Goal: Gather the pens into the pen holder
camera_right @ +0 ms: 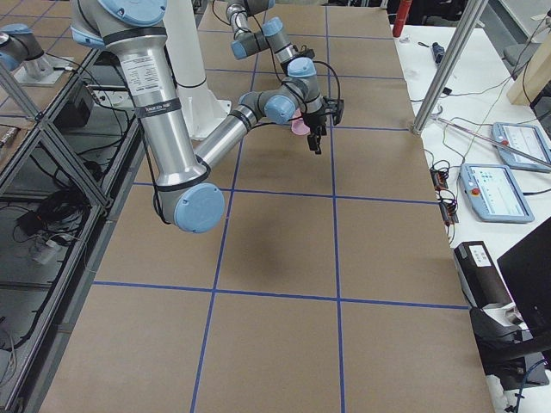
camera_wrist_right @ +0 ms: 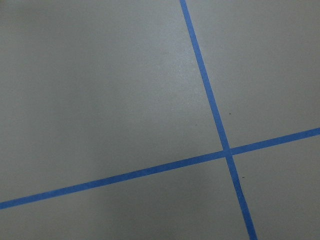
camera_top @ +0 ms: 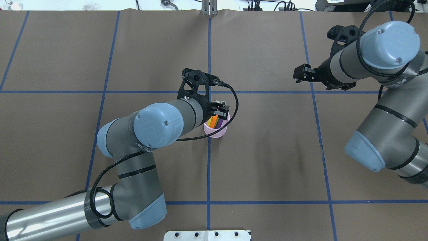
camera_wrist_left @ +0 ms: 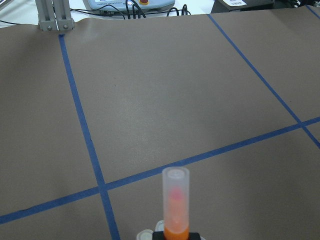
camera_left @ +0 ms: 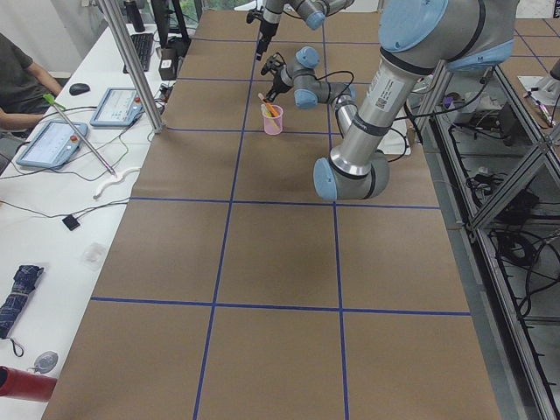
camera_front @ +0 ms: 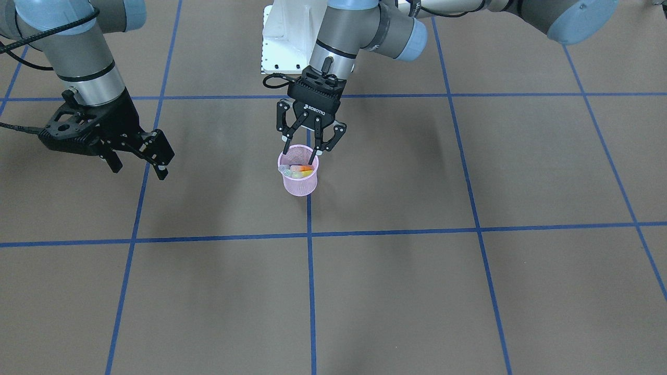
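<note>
The pink mesh pen holder stands near the table's middle on a blue tape line; it also shows in the overhead view. Several pens lean inside it: orange, yellow, green and purple. My left gripper reaches down into the cup's mouth and is letting go of the orange pen, whose translucent cap points up in the left wrist view. My right gripper hangs open and empty above bare table, well away from the cup.
Brown table cover with a blue tape grid. The robot's white base plate lies behind the cup. The left arm's elbow is raised, well away from the cup. The operators' desk with tablets runs along the far edge.
</note>
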`<state>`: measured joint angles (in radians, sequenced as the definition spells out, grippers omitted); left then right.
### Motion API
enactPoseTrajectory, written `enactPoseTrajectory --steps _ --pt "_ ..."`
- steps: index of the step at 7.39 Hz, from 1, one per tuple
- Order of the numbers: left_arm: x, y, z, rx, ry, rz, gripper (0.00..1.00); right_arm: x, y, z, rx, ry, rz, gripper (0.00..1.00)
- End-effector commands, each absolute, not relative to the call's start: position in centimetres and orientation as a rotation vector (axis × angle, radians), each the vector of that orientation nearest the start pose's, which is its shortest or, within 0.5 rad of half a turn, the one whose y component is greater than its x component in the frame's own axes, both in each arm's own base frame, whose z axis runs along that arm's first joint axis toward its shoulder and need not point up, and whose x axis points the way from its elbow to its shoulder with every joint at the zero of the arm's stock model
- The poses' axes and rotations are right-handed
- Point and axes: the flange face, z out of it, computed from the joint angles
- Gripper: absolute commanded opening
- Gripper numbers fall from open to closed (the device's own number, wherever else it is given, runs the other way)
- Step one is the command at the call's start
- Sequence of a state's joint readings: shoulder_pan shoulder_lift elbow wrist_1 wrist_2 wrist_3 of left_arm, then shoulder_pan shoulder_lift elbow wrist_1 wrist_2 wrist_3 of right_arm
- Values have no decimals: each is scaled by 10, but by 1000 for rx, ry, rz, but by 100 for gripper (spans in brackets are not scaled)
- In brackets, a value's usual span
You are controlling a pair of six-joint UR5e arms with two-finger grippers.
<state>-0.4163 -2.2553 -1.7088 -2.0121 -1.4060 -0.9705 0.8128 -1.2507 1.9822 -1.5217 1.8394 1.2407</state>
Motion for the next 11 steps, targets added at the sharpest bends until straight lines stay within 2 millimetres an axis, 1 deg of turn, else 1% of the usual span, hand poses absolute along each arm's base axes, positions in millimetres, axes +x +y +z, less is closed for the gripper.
enactPoseTrajectory --steps 1,2,3,4,5,6,7,8,9,10,11 --pt "484 -403 177 729 1025 36 95 -301 -489 303 212 -794 340 100" --pt "458 -426 196 663 1032 1 95 -282 -497 308 203 -797 330 100" --pt "419 -451 234 571 1018 7 95 -256 -504 327 204 -776 287 100" --pt "374 -472 279 471 1000 2 95 -226 -516 351 214 -739 254 100" --pt "324 -489 323 413 968 37 95 -189 -527 380 199 -717 224 100" --pt "253 -502 380 419 896 138 95 -140 -544 414 188 -702 172 100" --pt "189 -510 425 446 822 225 95 -100 -554 449 182 -680 122 100" --pt "140 -519 453 430 749 255 95 -71 -560 475 166 -680 94 100" --pt "97 -526 473 354 672 257 99 -39 -567 503 137 -702 93 100" --pt "54 -534 494 287 617 255 99 -14 -570 529 119 -721 71 100" --pt "20 -538 525 222 654 223 99 3 -570 550 104 -739 51 100"
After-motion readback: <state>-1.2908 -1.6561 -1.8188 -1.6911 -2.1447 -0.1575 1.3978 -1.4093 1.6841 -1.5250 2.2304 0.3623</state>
